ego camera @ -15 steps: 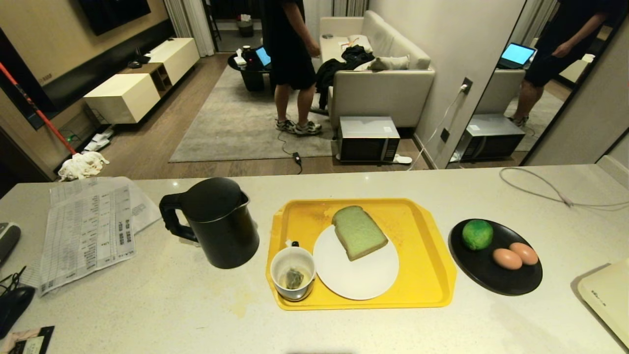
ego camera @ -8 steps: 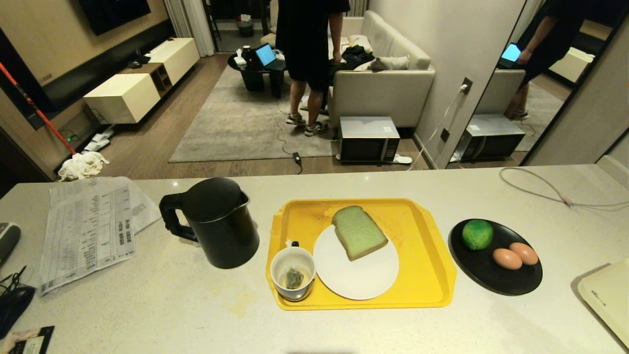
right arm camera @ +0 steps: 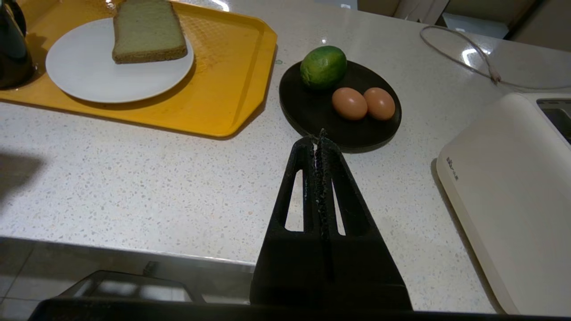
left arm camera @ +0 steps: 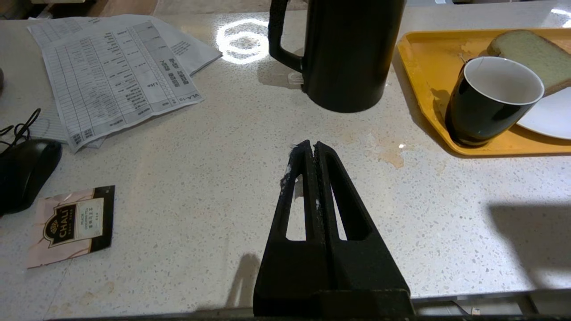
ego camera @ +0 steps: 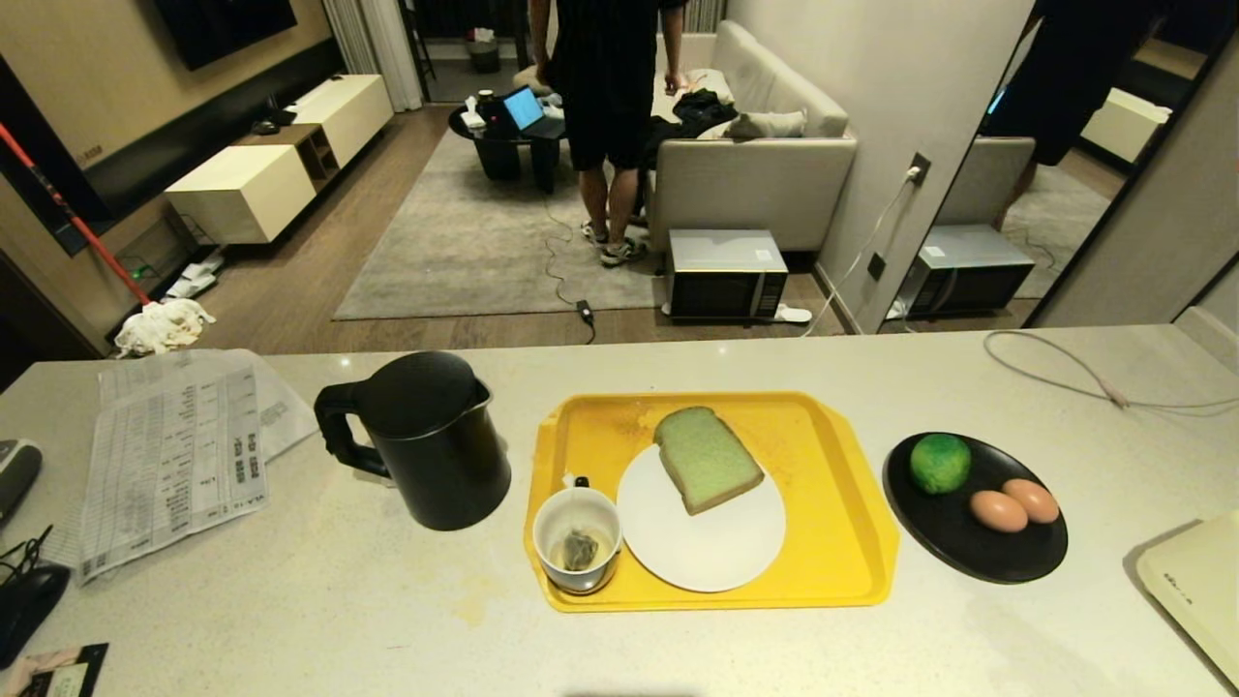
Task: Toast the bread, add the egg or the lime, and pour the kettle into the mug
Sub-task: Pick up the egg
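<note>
The pale green bread (ego camera: 708,459) lies on a white plate (ego camera: 702,552) in a yellow tray (ego camera: 842,542). The mug (ego camera: 578,537), with a tea bag inside, stands at the tray's near left corner. Left of the tray stands the black kettle (ego camera: 426,438), its handle pointing left. To the right, a black plate (ego camera: 968,560) holds the lime (ego camera: 940,462) and two eggs (ego camera: 998,510). Neither arm shows in the head view. My left gripper (left arm camera: 313,145) hangs shut and empty over the counter's near edge, short of the kettle (left arm camera: 348,53). My right gripper (right arm camera: 317,136) is shut and empty, just short of the black plate (right arm camera: 312,116).
A cream toaster (ego camera: 1195,581) sits at the counter's right edge, with a cable (ego camera: 1065,373) behind it. Printed papers (ego camera: 174,455), a computer mouse (left arm camera: 24,171) and a tea sachet (left arm camera: 71,225) lie at the left. A person (ego camera: 605,97) stands in the room beyond the counter.
Nothing on the counter has moved and both grippers stay shut. The person in the room behind has stepped a little to the right, toward the sofa.
</note>
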{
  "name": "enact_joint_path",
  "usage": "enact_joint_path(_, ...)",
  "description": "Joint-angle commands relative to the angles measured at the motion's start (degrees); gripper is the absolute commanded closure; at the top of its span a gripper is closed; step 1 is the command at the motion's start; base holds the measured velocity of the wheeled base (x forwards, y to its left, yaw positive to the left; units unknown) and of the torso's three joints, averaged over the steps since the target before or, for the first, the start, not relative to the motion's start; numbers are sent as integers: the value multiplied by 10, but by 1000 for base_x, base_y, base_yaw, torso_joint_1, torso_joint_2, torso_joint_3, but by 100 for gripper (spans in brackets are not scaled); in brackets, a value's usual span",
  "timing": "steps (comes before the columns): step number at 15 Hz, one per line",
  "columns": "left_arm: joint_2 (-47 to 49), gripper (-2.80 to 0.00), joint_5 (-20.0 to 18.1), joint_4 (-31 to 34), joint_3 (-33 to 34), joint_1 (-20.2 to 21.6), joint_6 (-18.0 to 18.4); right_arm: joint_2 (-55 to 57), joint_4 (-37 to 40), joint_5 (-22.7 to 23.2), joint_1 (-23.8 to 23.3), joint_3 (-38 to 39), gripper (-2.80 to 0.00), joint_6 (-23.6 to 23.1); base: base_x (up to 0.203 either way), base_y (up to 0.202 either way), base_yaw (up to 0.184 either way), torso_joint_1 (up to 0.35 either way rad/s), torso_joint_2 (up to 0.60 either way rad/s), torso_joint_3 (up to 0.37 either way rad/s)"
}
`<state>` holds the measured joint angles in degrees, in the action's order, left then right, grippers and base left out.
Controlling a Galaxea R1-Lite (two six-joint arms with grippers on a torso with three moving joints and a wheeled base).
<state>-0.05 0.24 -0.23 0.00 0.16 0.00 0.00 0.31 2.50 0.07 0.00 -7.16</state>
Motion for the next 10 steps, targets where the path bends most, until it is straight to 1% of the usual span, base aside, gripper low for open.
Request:
enact_joint_path(1,0,0,0,0,0,0,0,1,0,0,0,2,0,-1,0,0,0,66,-126,-51)
enact_joint_path(10,0,0,0,0,0,0,0,0,0,0,0,2,0,-1,0,0,0,75,-128,-62)
